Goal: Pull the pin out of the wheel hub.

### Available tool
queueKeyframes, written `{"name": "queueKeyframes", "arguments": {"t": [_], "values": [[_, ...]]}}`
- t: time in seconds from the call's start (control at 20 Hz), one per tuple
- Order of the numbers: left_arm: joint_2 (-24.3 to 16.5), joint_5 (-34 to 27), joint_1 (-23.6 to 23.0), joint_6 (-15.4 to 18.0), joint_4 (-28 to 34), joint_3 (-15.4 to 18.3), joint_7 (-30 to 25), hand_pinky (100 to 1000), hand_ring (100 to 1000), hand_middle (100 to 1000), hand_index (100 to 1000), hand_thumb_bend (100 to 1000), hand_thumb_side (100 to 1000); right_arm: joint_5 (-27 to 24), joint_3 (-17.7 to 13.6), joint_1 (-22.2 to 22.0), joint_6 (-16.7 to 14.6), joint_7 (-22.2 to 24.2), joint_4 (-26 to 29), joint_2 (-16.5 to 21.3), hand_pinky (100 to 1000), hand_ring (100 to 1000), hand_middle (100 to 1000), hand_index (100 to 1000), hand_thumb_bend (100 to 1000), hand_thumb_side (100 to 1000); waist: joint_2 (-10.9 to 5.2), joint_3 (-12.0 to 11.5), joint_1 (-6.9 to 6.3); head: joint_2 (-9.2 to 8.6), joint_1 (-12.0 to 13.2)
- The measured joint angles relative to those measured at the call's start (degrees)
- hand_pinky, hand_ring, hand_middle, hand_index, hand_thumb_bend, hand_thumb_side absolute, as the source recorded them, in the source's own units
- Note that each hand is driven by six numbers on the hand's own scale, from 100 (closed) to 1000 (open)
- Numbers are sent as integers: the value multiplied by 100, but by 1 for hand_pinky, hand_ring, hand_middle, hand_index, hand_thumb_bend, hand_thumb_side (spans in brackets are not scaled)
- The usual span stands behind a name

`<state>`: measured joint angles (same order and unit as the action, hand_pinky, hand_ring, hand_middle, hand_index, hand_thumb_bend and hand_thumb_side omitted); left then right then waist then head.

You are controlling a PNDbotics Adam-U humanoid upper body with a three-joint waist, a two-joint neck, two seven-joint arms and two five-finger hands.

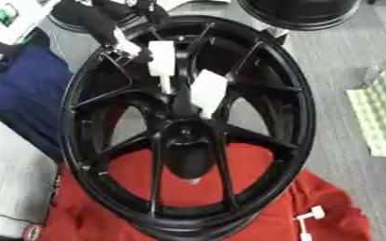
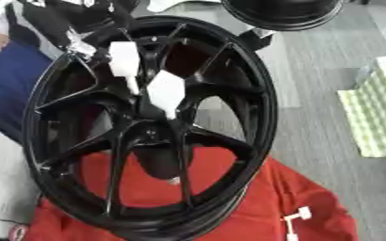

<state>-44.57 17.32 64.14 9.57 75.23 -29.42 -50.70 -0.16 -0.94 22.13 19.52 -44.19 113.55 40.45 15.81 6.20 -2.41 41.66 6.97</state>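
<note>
Wheel hub [image 1: 188, 127]: black, spoked, leaning on the red cloth [image 1: 229, 197].
My left hand [image 1: 118, 28]: at the upper rim; finger state cannot be told.
Pins [image 1: 162, 59]: white-headed, seated near centre; best drawn straight along the shaft, hub steadied.
Loose pins [image 1: 309, 219]: on the cloth.

No text, label, brand, number or sign can be read anywhere.

A big black wheel hub [image 1: 188, 127] fills the middle, its lower rim on a red cloth [image 1: 254, 197]. Two white pins [image 1: 209, 92] stand in the hub just above its centre, toward 12 o'clock. Two more white pins lie on the cloth at 5 o'clock. A black hand [image 1: 97, 19] hovers over the rim at 11 o'clock.
</note>
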Motion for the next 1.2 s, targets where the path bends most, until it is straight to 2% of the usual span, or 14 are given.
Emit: {"name": "queueKeyframes", "arguments": {"t": [0.35,0.6,1.2], "values": [[105,153,32,-119,-99,-6,60,916,914,839,961,368,789,-29,24,1,-36,-36,0,-37,429,623,503,702,100,580,46,8,4,0,18],[126,258,47,-186,-107,-26,0,912,909,827,955,385,843,-54,24,0,-78,-79,0,-57,428,619,499,699,100,590,67,7,0,0,24],[173,319,60,-186,-104,-59,-113,911,916,838,958,421,857,-103,24,-2,-162,-163,0,-87,427,615,496,697,100,603,82,7,-16,-3,39]]}}
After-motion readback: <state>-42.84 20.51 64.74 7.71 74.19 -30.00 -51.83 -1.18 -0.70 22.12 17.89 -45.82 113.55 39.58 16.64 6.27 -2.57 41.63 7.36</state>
